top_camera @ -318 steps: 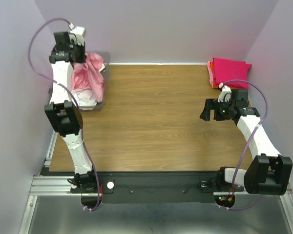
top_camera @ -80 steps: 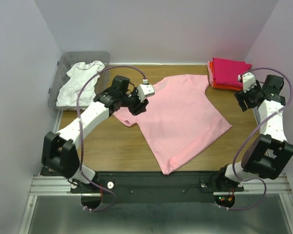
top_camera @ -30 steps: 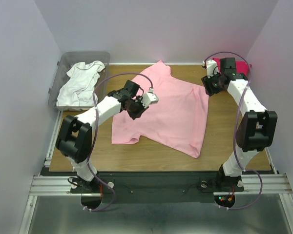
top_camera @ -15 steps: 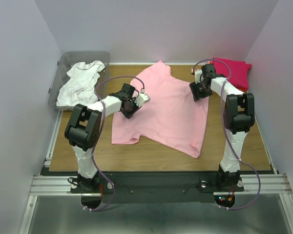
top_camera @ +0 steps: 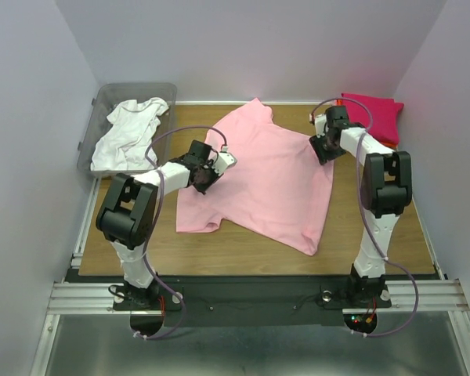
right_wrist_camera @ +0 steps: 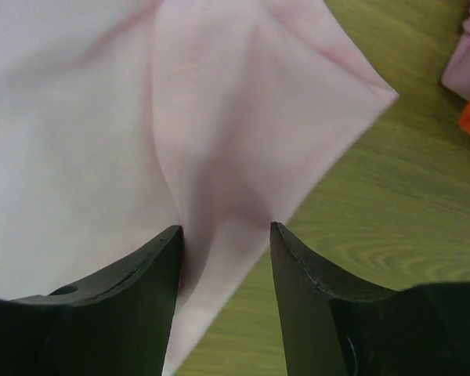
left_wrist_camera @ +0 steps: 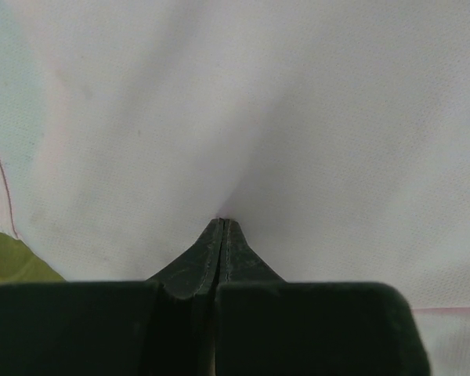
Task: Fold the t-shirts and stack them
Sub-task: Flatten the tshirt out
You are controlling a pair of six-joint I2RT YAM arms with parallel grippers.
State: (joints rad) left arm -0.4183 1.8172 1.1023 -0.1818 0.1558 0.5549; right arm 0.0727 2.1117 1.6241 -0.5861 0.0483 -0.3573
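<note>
Since half a second back my right gripper point(top_camera: 326, 154) has slid slightly outward at the hem corner; the light pink t-shirt point(top_camera: 266, 184) hardly shifted. Top view: that shirt lies spread mid-table point(top_camera: 392, 227), the white t-shirt point(top_camera: 129, 129) is in the bin point(top_camera: 99, 100), and the magenta t-shirt point(top_camera: 374, 113) is folded at the far right corner. Left wrist: my left gripper point(left_wrist_camera: 222, 224) is clamped on a pucker of pink cloth (jaws meeting). Right wrist: jaws spread, straddling the hem edge, not pinching it.

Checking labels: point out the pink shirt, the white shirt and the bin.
pink shirt point(top_camera: 266, 184): top view, middle of its body.
white shirt point(top_camera: 125, 135): top view, crumpled middle, inside the bin.
bin point(top_camera: 141, 85): top view, far rim.
</note>
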